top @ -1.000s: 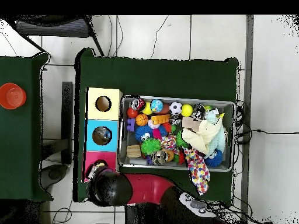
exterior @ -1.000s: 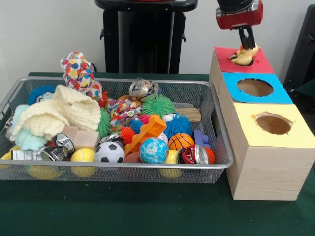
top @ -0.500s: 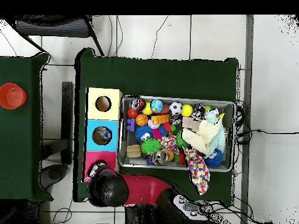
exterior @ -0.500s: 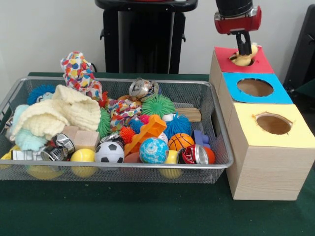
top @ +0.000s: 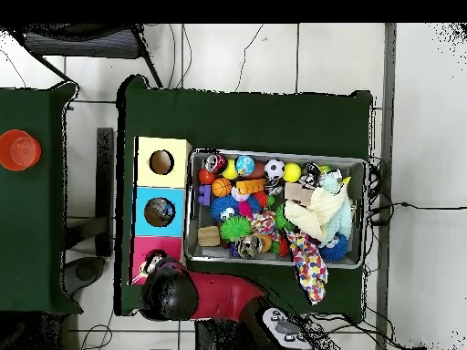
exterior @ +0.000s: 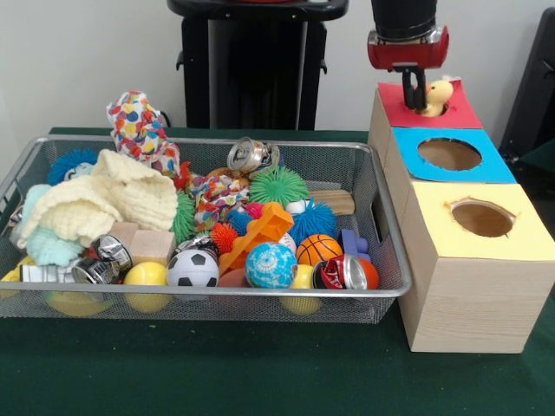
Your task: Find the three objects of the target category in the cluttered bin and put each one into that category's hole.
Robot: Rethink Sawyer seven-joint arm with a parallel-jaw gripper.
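Observation:
The wire mesh bin holds a heap of balls, spiky balls, cans, cloths and wooden blocks; it also shows in the overhead view. To its right stand three wooden boxes with holes. A yellow plush toy sits in the hole of the red-topped box, sticking up out of it. My gripper hangs over that box, just left of the toy and touching its edge. In the overhead view the arm's head covers the gripper beside the red-topped box.
The blue-topped box and the yellow-topped box stand in a row nearer the camera. A patterned cloth hangs over the bin's far rim. A black pedestal stands behind the table. An orange bowl sits on a side table.
My gripper has come down and shifted left over the red-topped box. The yellow toy stays in the hole and now stands against the gripper's right.

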